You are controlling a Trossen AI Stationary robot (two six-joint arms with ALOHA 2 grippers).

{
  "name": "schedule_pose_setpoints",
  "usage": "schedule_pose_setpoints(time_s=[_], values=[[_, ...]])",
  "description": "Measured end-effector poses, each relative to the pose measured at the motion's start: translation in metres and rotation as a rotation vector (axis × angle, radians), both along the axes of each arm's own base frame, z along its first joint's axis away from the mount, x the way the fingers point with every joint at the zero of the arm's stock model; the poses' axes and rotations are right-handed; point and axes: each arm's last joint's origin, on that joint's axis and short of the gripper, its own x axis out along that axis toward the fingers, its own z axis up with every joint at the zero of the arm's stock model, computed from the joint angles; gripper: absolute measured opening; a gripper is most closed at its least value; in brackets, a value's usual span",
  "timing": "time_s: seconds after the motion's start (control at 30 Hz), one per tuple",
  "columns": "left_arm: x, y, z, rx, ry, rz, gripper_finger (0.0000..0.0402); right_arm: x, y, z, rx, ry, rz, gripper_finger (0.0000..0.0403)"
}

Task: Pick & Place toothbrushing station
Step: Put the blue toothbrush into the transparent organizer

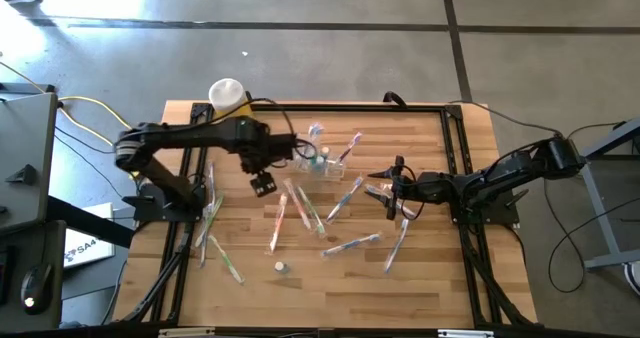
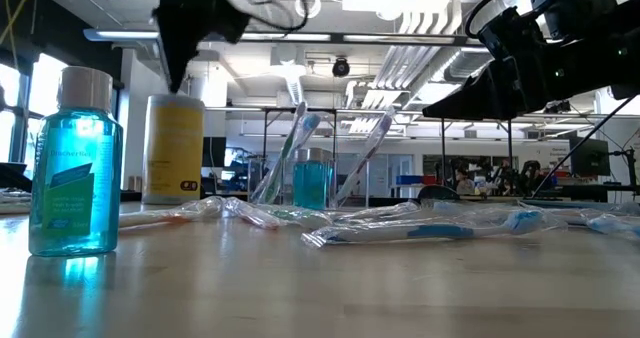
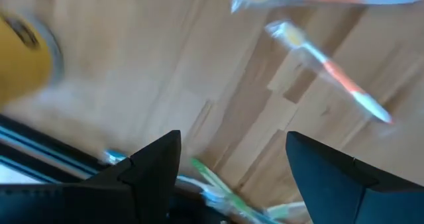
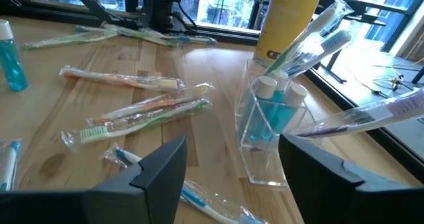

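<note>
Seemingly between picks, both jaws stand open and empty above the wooden counter (image 1: pixel 420 278), with the clear plastic holder cup (image 4: pixel 265 128) just ahead of the right jaws (image 4: pixel 228 177) and wrapped pastel toothbrushes (image 1: pixel 345 195) scattered between them and the left jaws (image 1: pixel 263 183).

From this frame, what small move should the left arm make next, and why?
Probably lower the left gripper onto a wrapped toothbrush just beside it on the table. Its fingers are open and empty above the wood, loose brushes lie scattered, and the clear holder already has a few standing in it.
</note>
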Motion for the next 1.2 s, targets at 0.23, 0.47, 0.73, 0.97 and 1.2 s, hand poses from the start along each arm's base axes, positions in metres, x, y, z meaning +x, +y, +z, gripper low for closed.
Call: schedule_pose_setpoints(time_s=[0.23, 0.47, 0.73, 0.97, 1.2], values=[[-0.041, 0.011, -0.061, -0.044, 0.038, 0.316, 0.0267, 0.000, 0.000, 0.001, 0.000, -0.011, 0.000, 0.0231], [-0.076, 0.026, -0.102, -0.040, 0.162, 0.633, 0.0267, 0.000, 0.000, 0.002, 0.001, -0.018, 0.000, 0.0231], [-0.106, 0.046, -0.116, -0.050, 0.162, 0.843, 0.0267, 0.000, 0.000, 0.002, 0.003, -0.018, -0.001, 0.0231], [-0.120, 0.063, -0.127, -0.057, 0.143, 0.979, 0.0267, 0.000, 0.000, 0.002, 0.003, -0.018, -0.001, 0.0231], [-0.130, 0.068, -0.143, -0.060, 0.132, 1.016, 0.0267, 0.000, 0.000, 0.002, 0.000, -0.017, 0.000, 0.0231]])
